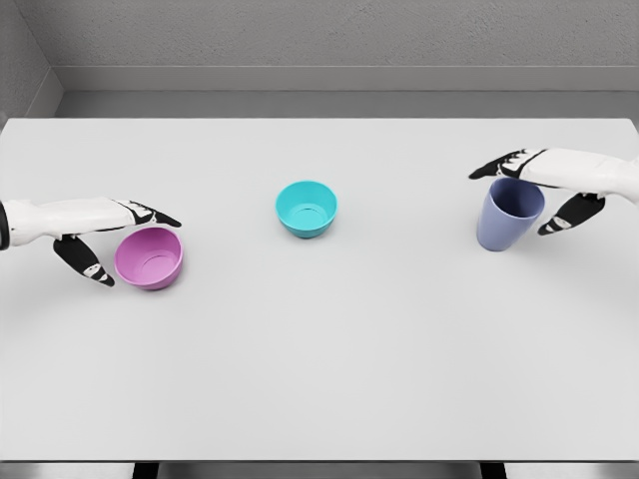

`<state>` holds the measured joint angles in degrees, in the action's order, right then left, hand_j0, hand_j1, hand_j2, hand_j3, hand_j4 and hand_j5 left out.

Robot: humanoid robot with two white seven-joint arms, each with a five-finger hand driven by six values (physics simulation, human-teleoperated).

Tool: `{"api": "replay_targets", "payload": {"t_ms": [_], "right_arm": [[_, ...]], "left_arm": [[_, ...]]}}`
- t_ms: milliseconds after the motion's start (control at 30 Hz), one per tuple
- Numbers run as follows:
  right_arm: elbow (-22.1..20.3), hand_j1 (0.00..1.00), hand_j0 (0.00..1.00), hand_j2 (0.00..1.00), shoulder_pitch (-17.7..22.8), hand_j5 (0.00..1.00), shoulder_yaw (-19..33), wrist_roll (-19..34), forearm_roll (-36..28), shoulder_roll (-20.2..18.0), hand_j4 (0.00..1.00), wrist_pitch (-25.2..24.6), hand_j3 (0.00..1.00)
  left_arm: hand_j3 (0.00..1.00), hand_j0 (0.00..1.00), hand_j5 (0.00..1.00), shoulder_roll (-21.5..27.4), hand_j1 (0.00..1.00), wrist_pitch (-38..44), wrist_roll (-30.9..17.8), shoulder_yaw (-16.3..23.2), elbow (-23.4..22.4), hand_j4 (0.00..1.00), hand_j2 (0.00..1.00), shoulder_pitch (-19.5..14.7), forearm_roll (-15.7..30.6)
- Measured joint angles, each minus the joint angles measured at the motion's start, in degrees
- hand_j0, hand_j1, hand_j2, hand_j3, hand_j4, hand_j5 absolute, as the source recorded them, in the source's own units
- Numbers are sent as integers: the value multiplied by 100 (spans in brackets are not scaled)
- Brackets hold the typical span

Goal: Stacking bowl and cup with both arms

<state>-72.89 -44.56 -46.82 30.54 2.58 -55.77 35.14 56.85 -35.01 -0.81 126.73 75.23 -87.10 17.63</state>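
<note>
From my station the head view comes through bright and evenly lit, with soft, diffuse light that seems to fall from above. The white table (319,349) reads as a pale, nearly uniform grey-white with no glare or hot spots. I see only faint, soft-edged shadows: a slight one under the pink bowl (150,257), another beneath the teal bowl (307,208), and a weak one at the base of the blue cup (509,214). The grey wall (319,35) behind is dimmer and shows fine grain. Edges look clean and in focus throughout, though the render is slightly soft, and the table's edges stay straight, without visible distortion.
</note>
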Motion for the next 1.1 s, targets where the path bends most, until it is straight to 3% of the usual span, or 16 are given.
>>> {"api": "replay_targets", "payload": {"t_ms": [1000, 1100], "right_arm": [[365, 100, 100, 100, -79, 100, -169, 74, 13, 293, 100, 0, 100], [393, 96, 96, 96, -79, 96, -173, 111, 27, 312, 96, 0, 96]], "left_arm": [[100, 100, 100, -191, 100, 0, 0, 9, -9, 100, 100, 79, 0], [100, 100, 100, -203, 100, 0, 0, 9, -9, 100, 100, 79, 1]]}}
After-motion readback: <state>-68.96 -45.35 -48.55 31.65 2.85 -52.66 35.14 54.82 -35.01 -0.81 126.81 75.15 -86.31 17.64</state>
